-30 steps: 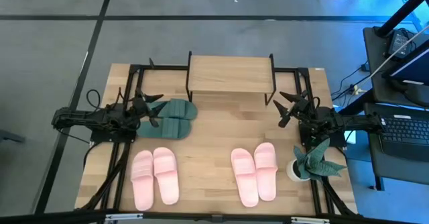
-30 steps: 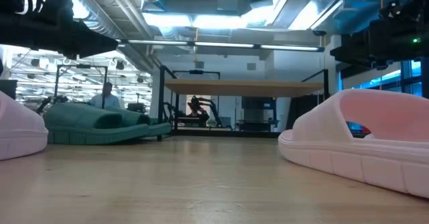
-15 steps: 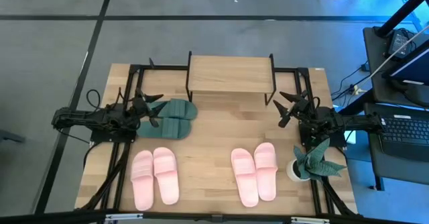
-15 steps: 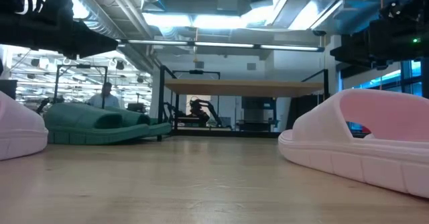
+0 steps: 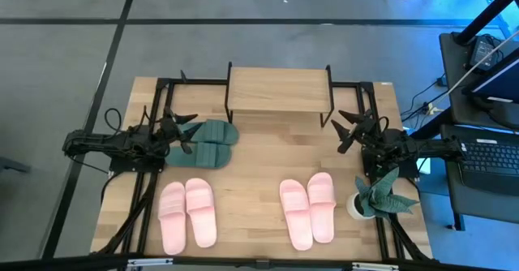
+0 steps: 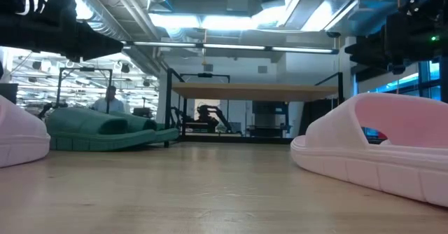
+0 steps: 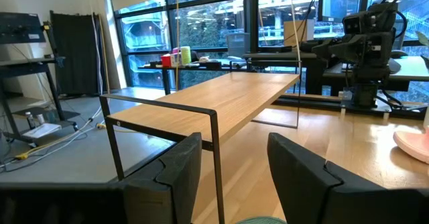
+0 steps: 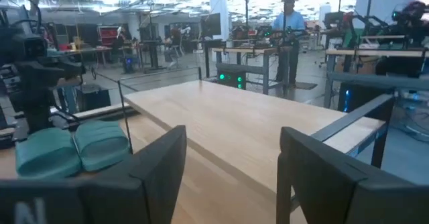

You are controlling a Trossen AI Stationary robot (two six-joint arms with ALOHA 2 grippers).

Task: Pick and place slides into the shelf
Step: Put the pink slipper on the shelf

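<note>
Shelf: the shelf (image 5: pixel 279 91) stands at the middle of the table's far edge; a light wooden top board on thin black metal legs; nothing lies on the board.
Green slides: the dark green pair (image 5: pixel 207 143) lies side by side toward the table's left edge, in front of the shelf's left end; rubbery, with wide straps; toes point toward the table's middle.
Left pink slides: a light pink pair (image 5: pixel 186 212) lies near the front-left corner of the table (image 5: pixel 259 169); the two touch along their length; wide straps, open toes.
Right pink slides: a second light pink pair (image 5: pixel 309 207) lies near the front edge, right of centre, the two just beside each other.
Left claw: the left claw (image 5: pixel 180 133) hangs over the heel end of the green pair; fingers spread, holding nothing.
Right claw: the right claw (image 5: pixel 349 130) hangs near the table's right edge, by the shelf's right end; fingers spread, empty.
Plant: a small potted plant (image 5: pixel 375 194) stands at the right edge, just beside the right pink pair.
</note>
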